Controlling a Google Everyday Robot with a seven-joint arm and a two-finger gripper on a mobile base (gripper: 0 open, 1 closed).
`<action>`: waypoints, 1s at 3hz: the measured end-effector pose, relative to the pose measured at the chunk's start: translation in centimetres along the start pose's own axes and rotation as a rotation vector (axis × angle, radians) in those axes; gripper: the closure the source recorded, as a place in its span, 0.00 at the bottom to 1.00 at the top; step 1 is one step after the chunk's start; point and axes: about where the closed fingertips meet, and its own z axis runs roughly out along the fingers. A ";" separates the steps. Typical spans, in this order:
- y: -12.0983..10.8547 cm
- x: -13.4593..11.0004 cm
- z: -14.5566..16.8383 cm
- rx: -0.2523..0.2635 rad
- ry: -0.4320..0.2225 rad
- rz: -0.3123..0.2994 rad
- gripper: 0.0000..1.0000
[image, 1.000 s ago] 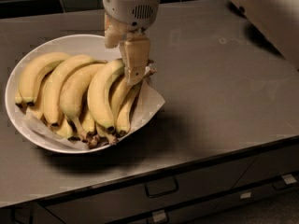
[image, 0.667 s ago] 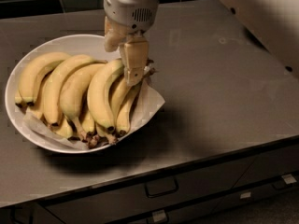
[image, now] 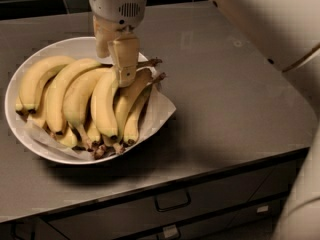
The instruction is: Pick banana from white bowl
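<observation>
The gripper is hanging over the right half of the bowl and pressing down among the fruit at the upper end of the banana. It is about half open, but I cannot tell whether it is holding anything, because its own body is hiding the contact.

The banana is lying in the bowl on the paper, with its black tip pointing toward the near rim. It has 3 other big bananas on its left and 2 slim bananas on its right. The bowl is sitting on the counter, near the front edge above a drawer.

The banana is probably handling as a fairly heavy, firm piece with smooth skin that is likely to slide under a loose grip and bruise under a hard one. Its curve is making the ends swing, so a hold across the thick middle, squeezing the 2 flat sides, is looking safer than a hold near the stem. With neighbours crowding both sides, there is little room to get around it, and a straight lift is risking dragging a slim one or the paper along.
</observation>
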 end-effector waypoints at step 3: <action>-0.4 -0.5 0.0 -0.010 -0.011 0.002 0.57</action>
